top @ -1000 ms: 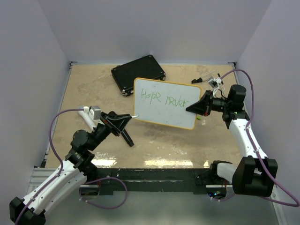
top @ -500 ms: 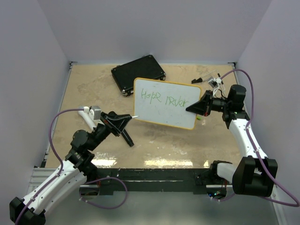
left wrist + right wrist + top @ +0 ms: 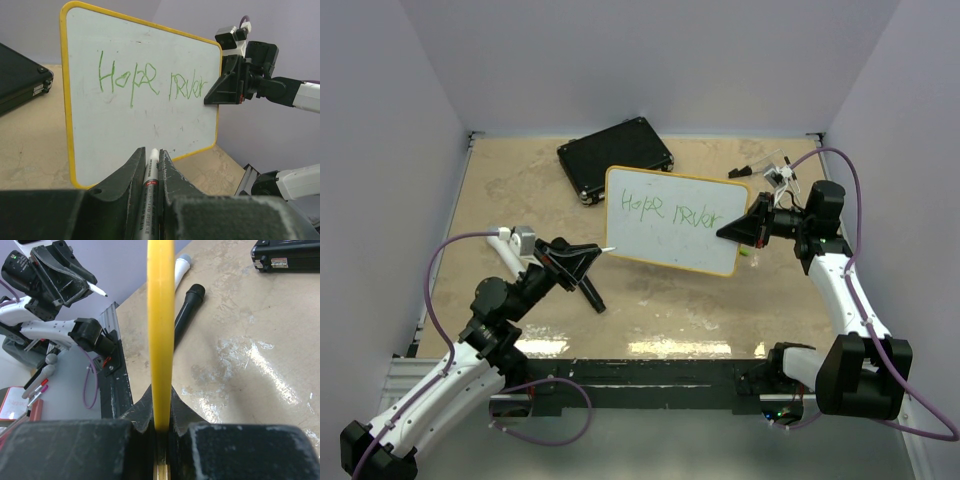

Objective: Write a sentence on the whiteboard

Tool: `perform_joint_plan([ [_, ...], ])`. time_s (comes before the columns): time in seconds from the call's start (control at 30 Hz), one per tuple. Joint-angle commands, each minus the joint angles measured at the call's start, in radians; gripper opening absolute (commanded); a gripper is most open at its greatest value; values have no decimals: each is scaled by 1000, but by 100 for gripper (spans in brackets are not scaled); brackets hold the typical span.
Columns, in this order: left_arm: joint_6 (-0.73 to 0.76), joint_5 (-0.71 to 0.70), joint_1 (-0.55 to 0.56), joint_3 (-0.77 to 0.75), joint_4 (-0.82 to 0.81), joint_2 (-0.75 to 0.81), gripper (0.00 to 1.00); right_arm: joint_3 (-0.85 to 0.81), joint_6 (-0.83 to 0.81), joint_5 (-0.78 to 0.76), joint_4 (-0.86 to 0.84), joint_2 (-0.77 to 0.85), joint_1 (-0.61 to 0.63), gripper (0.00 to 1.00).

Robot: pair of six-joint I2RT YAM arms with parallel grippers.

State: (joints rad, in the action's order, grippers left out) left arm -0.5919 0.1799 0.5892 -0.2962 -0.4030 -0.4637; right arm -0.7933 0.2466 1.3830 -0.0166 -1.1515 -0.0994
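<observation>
Nearest, the left gripper (image 3: 151, 154) is clamped tight on a marker (image 3: 149, 182), its tip right at the lower-left of the whiteboard (image 3: 110, 140); touching or not, can't tell. The board stands upright, its right rim pinched in the right gripper (image 3: 209, 99), with the sentence (image 3: 150, 82) in green across its face. Behind lies a black case (image 3: 615, 155).
</observation>
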Motion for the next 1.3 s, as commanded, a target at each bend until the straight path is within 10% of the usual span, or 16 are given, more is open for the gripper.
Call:
perform_joint_plan([
  [0.0, -8, 15, -8, -3, -37, 8, 0, -9, 10, 62, -59, 27, -6, 0],
  [1.27, 109, -71, -8, -54, -60, -35, 0, -9, -1, 57, -45, 32, -5, 0],
])
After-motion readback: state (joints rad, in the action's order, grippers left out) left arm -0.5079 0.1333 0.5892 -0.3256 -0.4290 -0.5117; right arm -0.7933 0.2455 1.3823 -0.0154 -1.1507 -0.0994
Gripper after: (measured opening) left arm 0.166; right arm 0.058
